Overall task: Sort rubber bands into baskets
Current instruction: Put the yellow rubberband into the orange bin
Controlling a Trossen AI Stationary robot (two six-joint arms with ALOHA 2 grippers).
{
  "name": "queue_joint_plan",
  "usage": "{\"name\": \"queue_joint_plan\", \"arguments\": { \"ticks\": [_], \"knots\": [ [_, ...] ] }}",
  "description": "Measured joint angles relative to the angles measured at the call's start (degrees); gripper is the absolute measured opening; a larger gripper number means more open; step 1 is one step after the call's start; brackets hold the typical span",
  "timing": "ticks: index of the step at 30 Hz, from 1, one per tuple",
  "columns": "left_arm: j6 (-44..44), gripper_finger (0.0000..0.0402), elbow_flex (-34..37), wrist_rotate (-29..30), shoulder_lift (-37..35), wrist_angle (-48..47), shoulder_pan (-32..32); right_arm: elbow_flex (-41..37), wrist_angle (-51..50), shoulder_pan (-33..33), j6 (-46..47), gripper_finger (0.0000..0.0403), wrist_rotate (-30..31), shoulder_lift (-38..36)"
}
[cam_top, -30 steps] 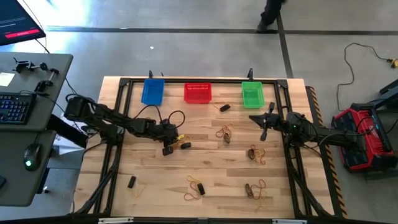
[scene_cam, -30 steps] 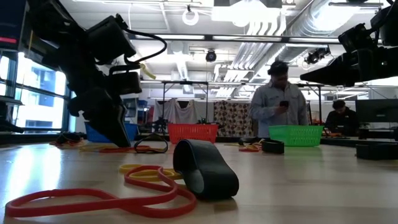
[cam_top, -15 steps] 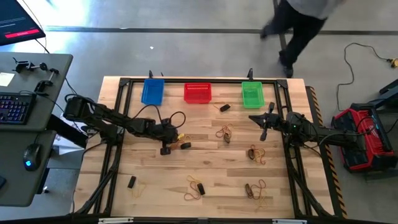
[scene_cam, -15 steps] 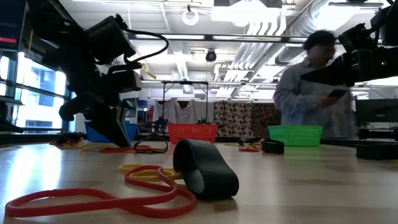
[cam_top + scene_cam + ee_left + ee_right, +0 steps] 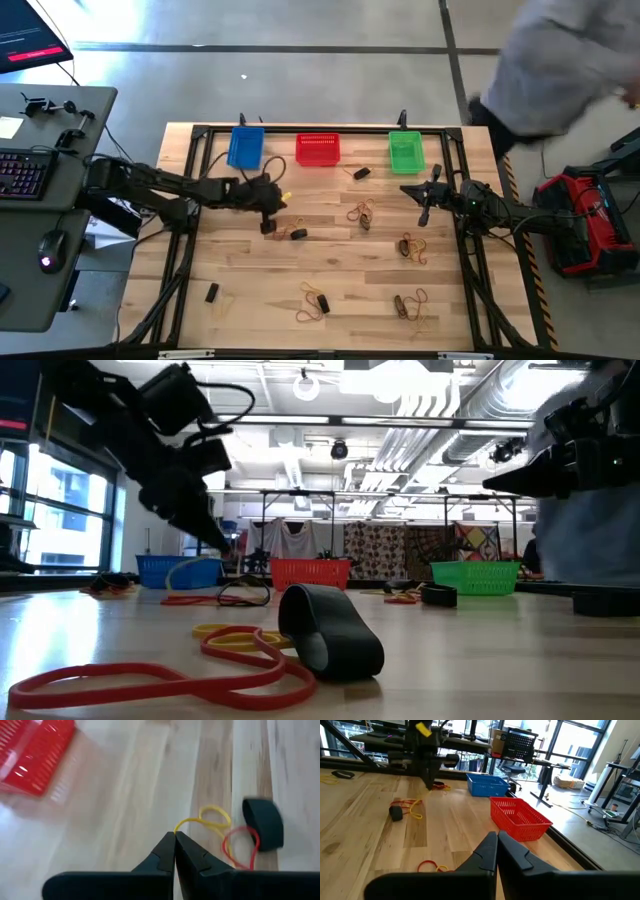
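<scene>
High view: left hand shifted toward blue basket, yellow rubber band beside arm; person's body now over desk's far right corner. Right hand unmoved near green basket.

Low view: left hand raised off desk, yellow band dangling.

Left wrist: fingers clenched on yellow band; thick dark band on desk.

Right wrist: fingers clenched, holding nothing; red basket ahead.

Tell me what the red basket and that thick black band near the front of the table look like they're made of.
The red basket looks like moulded plastic: thin mesh walls, bright uniform colour, slight gloss. The thick black band looks like rubber: a wide, matte, smooth strip that stands in a soft curled loop; the exact compound can't be told.
</scene>
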State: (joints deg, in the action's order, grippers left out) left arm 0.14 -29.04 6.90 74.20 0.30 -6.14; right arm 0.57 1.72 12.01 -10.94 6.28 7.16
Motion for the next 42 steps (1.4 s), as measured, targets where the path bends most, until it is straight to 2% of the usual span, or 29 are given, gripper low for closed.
{"name": "queue_joint_plan", "arguments": {
  "ticks": [7,14,26,34,42],
  "knots": [
    [-2.65,0.0000,-0.02,5.91,-4.09,1.50,-0.56,-0.01,0.01,0.00,0.00,0.0000,0.00,0.00],
    [-3.00,0.0000,-2.56,7.43,-3.88,7.33,-2.38,0.00,0.01,0.00,0.00,0.0000,0.00,0.00],
    [1.67,0.0000,-13.43,7.40,3.42,6.76,-7.84,0.01,-0.01,0.00,0.00,0.0000,-0.02,0.00],
    [4.66,0.0000,-21.85,7.40,10.37,3.02,-12.34,-0.01,-0.01,0.00,0.00,0.0000,-0.15,0.00],
    [7.08,0.0000,-27.38,7.38,15.83,0.06,-17.51,-0.01,0.01,0.00,0.00,0.0000,-0.07,0.00]
  ]
}}
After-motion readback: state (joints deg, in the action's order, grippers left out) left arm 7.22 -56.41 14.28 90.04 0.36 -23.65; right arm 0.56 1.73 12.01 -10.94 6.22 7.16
